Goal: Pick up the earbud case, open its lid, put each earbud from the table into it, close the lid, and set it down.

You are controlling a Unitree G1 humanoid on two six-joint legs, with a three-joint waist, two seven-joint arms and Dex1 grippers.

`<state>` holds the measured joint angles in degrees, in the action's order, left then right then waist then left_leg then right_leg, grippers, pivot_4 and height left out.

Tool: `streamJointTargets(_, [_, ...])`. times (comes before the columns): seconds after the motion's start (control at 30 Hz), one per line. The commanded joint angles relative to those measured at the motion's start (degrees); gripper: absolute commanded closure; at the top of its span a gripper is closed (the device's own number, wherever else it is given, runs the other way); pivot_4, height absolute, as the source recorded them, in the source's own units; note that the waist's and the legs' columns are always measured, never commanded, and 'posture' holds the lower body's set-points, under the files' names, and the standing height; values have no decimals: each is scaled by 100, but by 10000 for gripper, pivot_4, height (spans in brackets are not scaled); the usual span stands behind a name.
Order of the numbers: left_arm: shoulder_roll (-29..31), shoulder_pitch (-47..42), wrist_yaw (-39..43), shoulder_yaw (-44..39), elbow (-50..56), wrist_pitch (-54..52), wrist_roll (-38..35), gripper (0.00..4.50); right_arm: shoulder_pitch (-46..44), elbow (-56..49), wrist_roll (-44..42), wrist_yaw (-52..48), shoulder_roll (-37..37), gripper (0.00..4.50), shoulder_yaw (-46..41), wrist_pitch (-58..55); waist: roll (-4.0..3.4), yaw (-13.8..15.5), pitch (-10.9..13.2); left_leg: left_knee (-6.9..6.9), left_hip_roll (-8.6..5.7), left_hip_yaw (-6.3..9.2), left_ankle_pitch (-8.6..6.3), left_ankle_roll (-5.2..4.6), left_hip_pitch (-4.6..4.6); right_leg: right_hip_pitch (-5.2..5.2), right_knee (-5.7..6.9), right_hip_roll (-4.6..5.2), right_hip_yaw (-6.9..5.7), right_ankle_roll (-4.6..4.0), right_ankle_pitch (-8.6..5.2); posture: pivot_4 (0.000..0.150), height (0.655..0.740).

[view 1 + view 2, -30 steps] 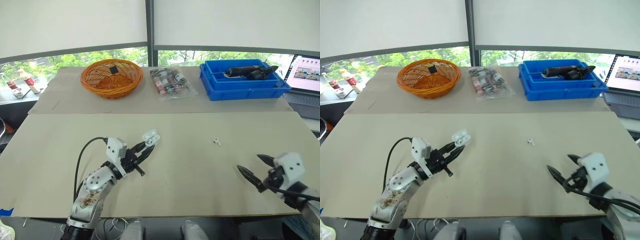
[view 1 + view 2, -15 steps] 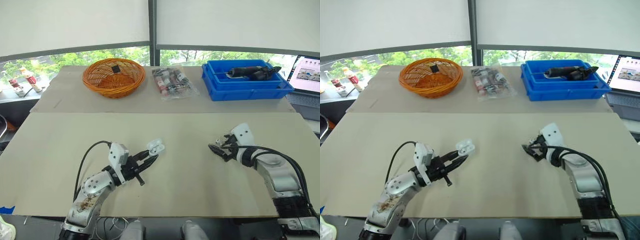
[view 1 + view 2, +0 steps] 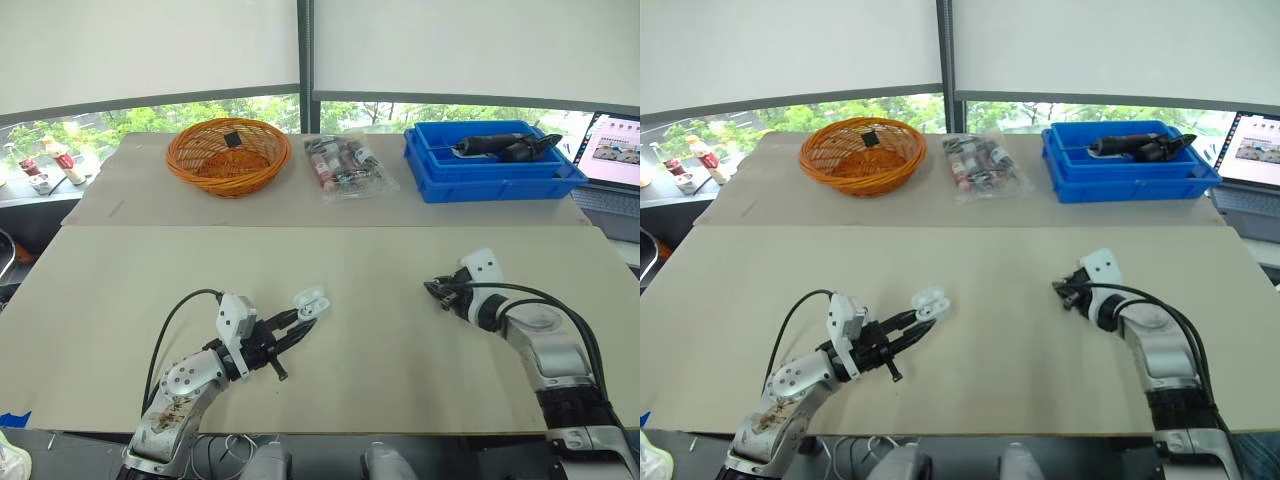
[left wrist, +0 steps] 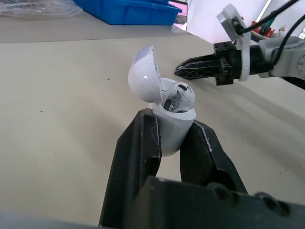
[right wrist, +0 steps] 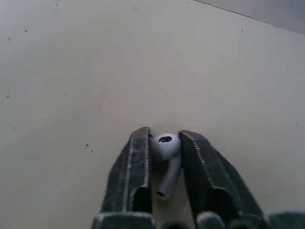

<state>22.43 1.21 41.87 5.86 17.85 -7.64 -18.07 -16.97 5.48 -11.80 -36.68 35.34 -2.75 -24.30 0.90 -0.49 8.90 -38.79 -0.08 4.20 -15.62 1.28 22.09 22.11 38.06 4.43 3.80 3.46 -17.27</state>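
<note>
My left gripper (image 3: 298, 318) is shut on the white earbud case (image 3: 311, 299), holding it just above the table at front left. In the left wrist view the case (image 4: 172, 128) stands between the black fingers (image 4: 139, 148) with its lid (image 4: 143, 71) tipped open and one earbud (image 4: 179, 95) seated inside. To the right, my right gripper (image 3: 436, 290) is low on the table. In the right wrist view its fingers (image 5: 137, 164) press on both sides of a white earbud (image 5: 166, 151), whose stem points back towards the wrist. The right gripper (image 4: 185, 69) also appears beyond the case.
Along the back of the table stand an orange wicker basket (image 3: 225, 155), a clear bag of small packets (image 3: 345, 165) and a blue bin (image 3: 490, 165) holding a black tool. A laptop (image 3: 612, 150) sits at the far right, small bottles (image 3: 55, 160) at the far left.
My right arm swung in from the front right edge to the loose earbud and its fingers closed on it. The left gripper kept hold of the open case, shifting only slightly.
</note>
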Motion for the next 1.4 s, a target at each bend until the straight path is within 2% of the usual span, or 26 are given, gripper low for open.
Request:
streamJointTargets(0.03, [18, -22, 36, -33, 143, 120, -52, 39538, 494, -588, 20, -587, 443, 41529, 183, -132, -1, 1, 0, -1, 1, 0, 0, 0, 1, 0, -1, 0, 0, 0, 0, 1500, 7400])
streamJointTargets(0.17, [31, 19, 10, -26, 266, 33, -76, 39538, 1106, -1323, -118, -1530, 1280, 41529, 128, 213, 0, -1, 0, -1, 0, 0, 0, -1, 0, -2, -3, 0, 1, 0, 0, 1500, 7400])
streamJointTargets(0.23, [40, 55, -26, -17, 384, -65, -105, 39538, 1455, -1478, -74, -2189, 1845, 41529, 49, 792, -5, 2, 1, -1, 1, -1, -1, -1, -2, -5, -4, -1, 1, 0, 0, 1500, 7400])
streamJointTargets(0.33, [29, 118, -70, 25, 528, -189, -125, 39538, 1803, -1313, -15, -3082, 2550, 41530, -46, 1766, -5, -5, 3, -2, 0, -10, -1, -2, -2, -7, -8, -1, 0, 1, -1, 1500, 7400])
streamJointTargets(0.43, [25, 180, -107, 54, 649, -276, -127, 39538, 1921, -983, -110, -3776, 2941, 41530, -88, 2496, -3, -23, 4, -2, 3, -15, -1, -2, -6, -10, -7, -2, 1, 1, -1, 1500, 7400])
streamJointTargets(0.57, [39, 239, -143, 57, 768, -376, -135, 39538, 1931, -730, -138, -4282, 3097, 41530, -8, 3012, -2, -33, 5, 0, 4, -17, -2, -3, -9, -9, -6, -4, 3, 1, -1, 1500, 7400])
streamJointTargets(0.87, [81, 508, -285, 41, 1120, -585, -133, 39538, 1689, -412, 198, -4580, 3083, 41530, 382, 3181, -2, -1, 5, -1, 2, -15, -2, -3, -8, -9, -7, -1, 5, 1, -1, 1500, 7400])
streamJointTargets(0.93, [82, 532, -315, 42, 1161, -625, -136, 39538, 1584, -288, 352, -4434, 3020, 31029, 404, 3154, -1, -4, 5, -3, 3, -15, -2, -3, -9, -11, -8, -1, 5, 1, -1, 1500, 7400])
streamJointTargets(1.07, [94, 614, -355, 40, 1271, -717, -156, 39538, 1691, -478, 191, -4255, 3006, 17691, 251, 2798, -1, 17, 5, -3, 2, -15, -2, -3, -10, -13, -7, -1, 4, 1, -1, 1500, 7400])
streamJointTargets(1.27, [124, 734, -346, 50, 1308, -808, -169, 39538, 2307, -1637, -438, -4334, 3427, 17415, -560, 1748, -5, 60, 6, -3, 3, -10, -2, -3, -7, -10, -7, 0, 6, 1, -1, 1500, 7400])
streamJointTargets(1.4, [121, 738, -348, 89, 1263, -799, -153, 39538, 2452, -2483, -511, -4085, 3676, 17415, -924, 778, -11, 49, 6, -3, 2, -8, -2, -3, -10, -12, -4, -2, 10, 1, -1, 1500, 7400])
